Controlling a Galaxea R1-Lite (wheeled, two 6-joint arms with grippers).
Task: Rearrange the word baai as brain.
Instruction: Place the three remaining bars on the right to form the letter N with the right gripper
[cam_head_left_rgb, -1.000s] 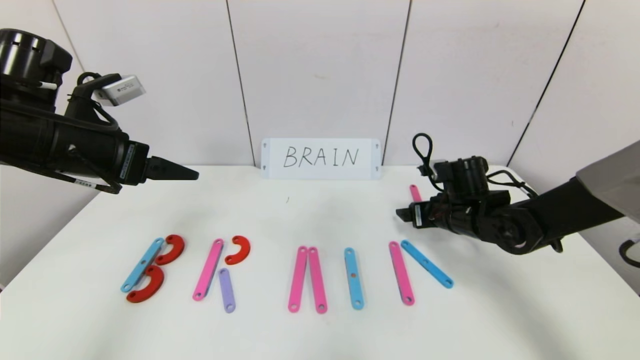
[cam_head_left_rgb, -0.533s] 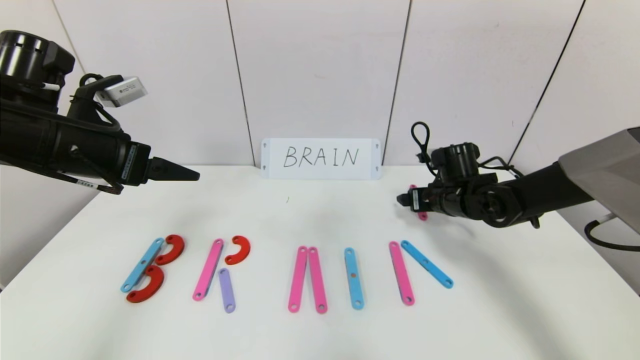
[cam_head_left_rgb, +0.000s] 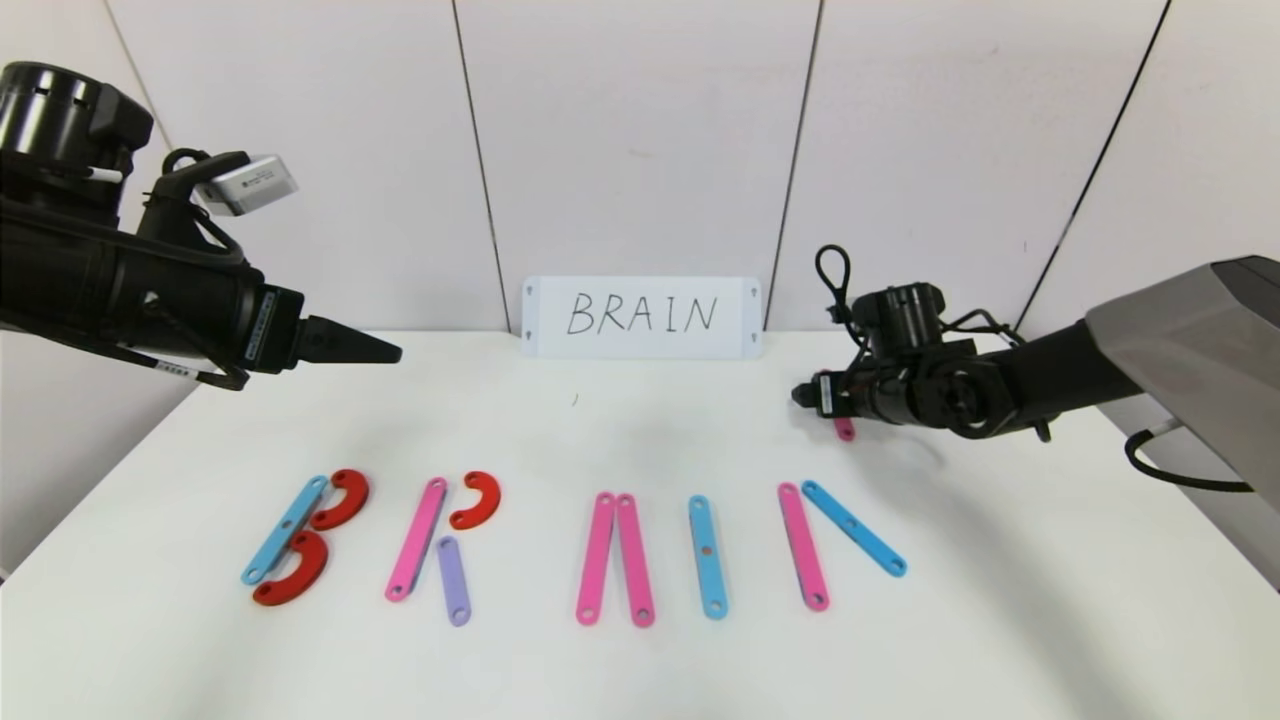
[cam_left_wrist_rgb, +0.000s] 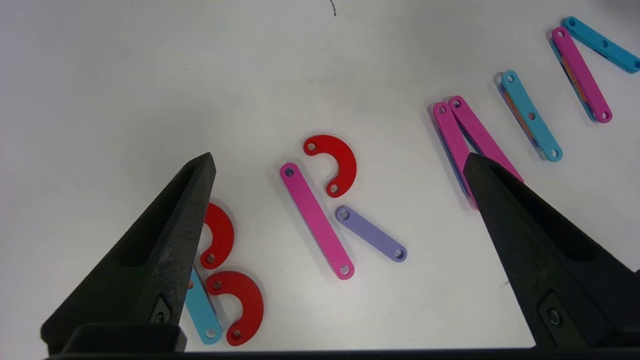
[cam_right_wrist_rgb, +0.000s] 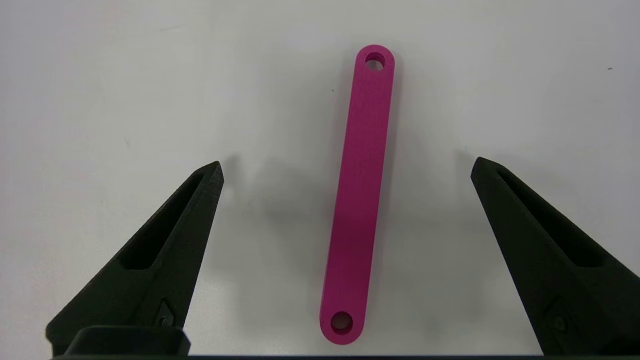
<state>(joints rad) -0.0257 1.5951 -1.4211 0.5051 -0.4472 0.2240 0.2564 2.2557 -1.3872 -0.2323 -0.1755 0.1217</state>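
Letters lie in a near row — my right gripper, jaws spread, hovers over a loose pink strip; left gripper released too.

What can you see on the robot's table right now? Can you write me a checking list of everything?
Surface: white table, no marks seen except a tiny dark fleck near the back.
Job's things: plastic letters in a row: B, R, two pink strips side by side for A, blue I, and N with only two strokes. A spare pink strip lies flat behind the N.
Clutter: nothing seen.
Claws: left claw open, held high over the table's left side. Right claw open, straddling the spare pink strip, not touching it.
Cables: black loop on the right arm; a cable at the right edge.
Surroundings: white BRAIN card against a panelled wall.
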